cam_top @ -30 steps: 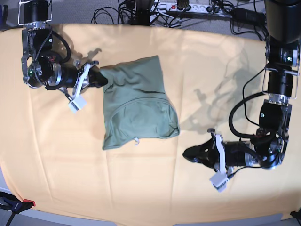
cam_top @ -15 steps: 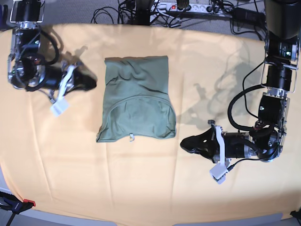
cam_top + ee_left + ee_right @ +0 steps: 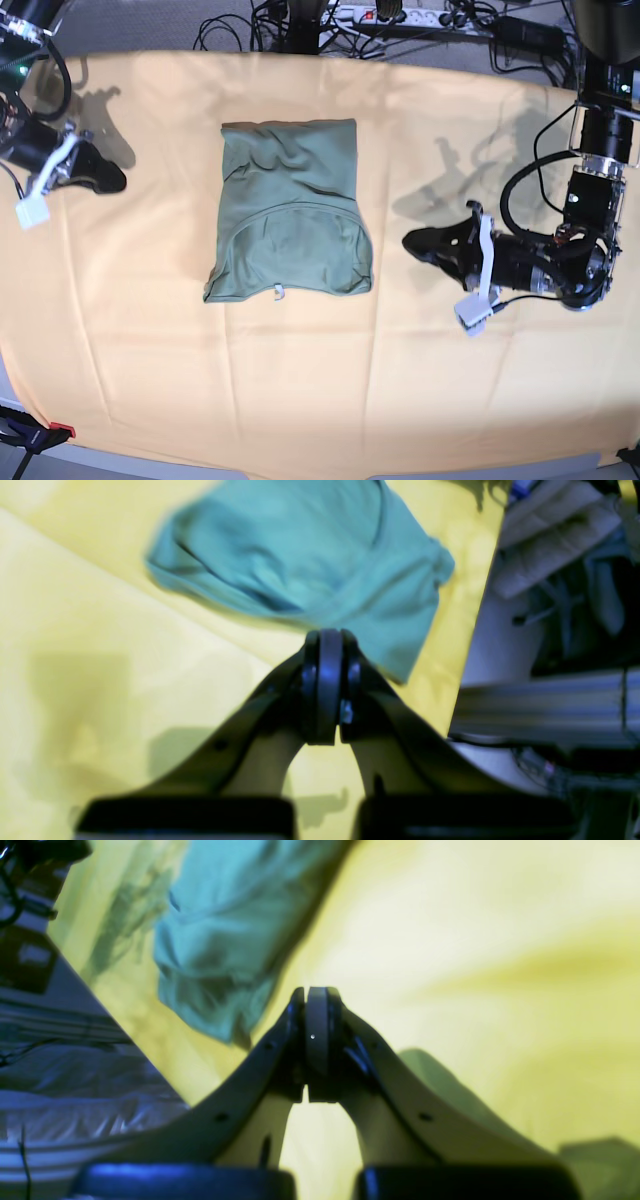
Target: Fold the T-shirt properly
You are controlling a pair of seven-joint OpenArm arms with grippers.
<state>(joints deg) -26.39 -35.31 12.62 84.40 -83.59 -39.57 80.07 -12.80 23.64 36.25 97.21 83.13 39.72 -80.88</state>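
The sage-green T-shirt (image 3: 290,215) lies folded into a compact rectangle in the middle of the cloth, with a small white tag at its near edge. Both grippers are away from it and hold nothing. My left gripper (image 3: 410,242) is shut, a short way off the shirt's right side. The left wrist view shows its jaws pressed together (image 3: 325,640) with the T-shirt (image 3: 310,555) beyond them. My right gripper (image 3: 118,183) is shut near the table's left edge. From the right wrist view its jaws (image 3: 315,995) are closed, and the T-shirt (image 3: 225,930) sits off to the upper left.
The orange-yellow table cloth (image 3: 300,380) covers the whole table. Cables and a power strip (image 3: 400,15) run along the back edge. A red-tipped clamp (image 3: 50,432) sits at the front left corner.
My right gripper has drawn away leftward from the shirt's upper left corner, and that corner now lies flat. My left gripper has moved toward the back of the table.
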